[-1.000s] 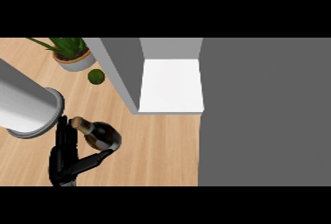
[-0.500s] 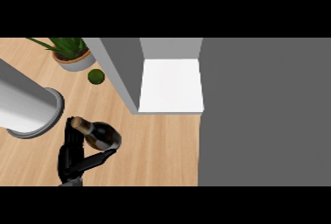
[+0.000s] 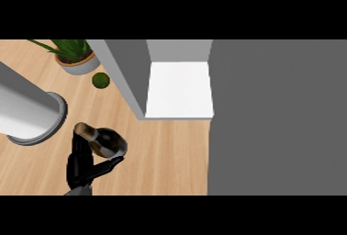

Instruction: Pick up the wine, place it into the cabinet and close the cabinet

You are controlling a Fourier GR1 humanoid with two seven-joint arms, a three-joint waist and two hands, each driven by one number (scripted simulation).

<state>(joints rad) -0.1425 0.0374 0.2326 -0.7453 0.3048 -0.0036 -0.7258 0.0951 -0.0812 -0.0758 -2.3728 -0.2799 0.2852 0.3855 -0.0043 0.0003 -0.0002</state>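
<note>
Currently the wine (image 3: 103,140) is not yet gripped by the open left hand (image 3: 86,166), neck tilted toward 10 o'clock; the cabinet (image 3: 180,89) opening lies at 1 o'clock, near. Right hand not seen.

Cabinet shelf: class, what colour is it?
White; the cabinet shelf shows best in the head view.

Glossy wine bottle (image 3: 107,141), wood-grain counter (image 3: 163,156)
</note>
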